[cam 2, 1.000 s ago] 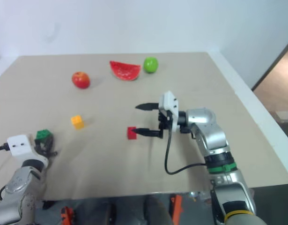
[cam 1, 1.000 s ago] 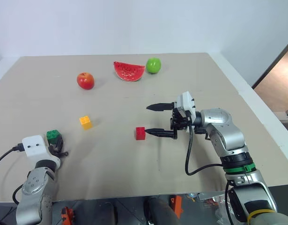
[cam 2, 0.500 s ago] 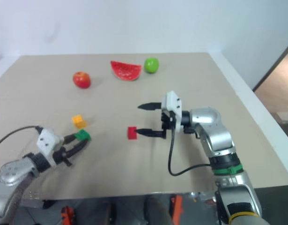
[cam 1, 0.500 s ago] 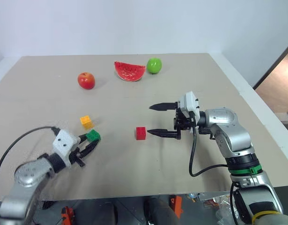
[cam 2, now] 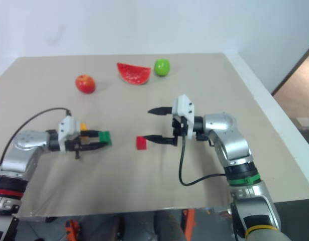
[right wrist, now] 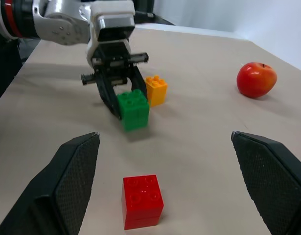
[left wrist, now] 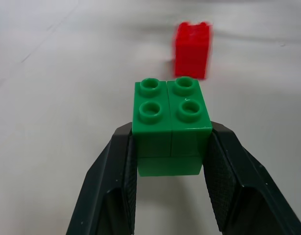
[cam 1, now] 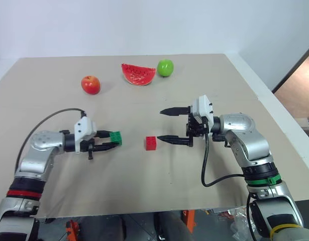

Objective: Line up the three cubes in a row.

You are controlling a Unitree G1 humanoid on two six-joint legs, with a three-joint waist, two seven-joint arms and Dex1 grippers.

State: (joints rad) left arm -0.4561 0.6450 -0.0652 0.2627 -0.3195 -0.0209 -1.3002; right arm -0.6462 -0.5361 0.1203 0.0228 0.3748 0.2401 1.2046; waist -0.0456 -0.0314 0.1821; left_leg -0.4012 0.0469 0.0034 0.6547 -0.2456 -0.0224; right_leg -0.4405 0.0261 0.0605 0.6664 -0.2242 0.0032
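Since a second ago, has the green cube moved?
Yes. Held in the left end effector, the green cube has travelled right, from the table's left edge toward the red cube, which stayed put.

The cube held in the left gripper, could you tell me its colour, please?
Green cube, clearest in the left wrist view.

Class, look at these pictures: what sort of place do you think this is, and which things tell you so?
Probably a robot test or training room: a bare tan table against plain white walls, set with toy blocks such as the green cube and red cube, and fruit like the watermelon slice.
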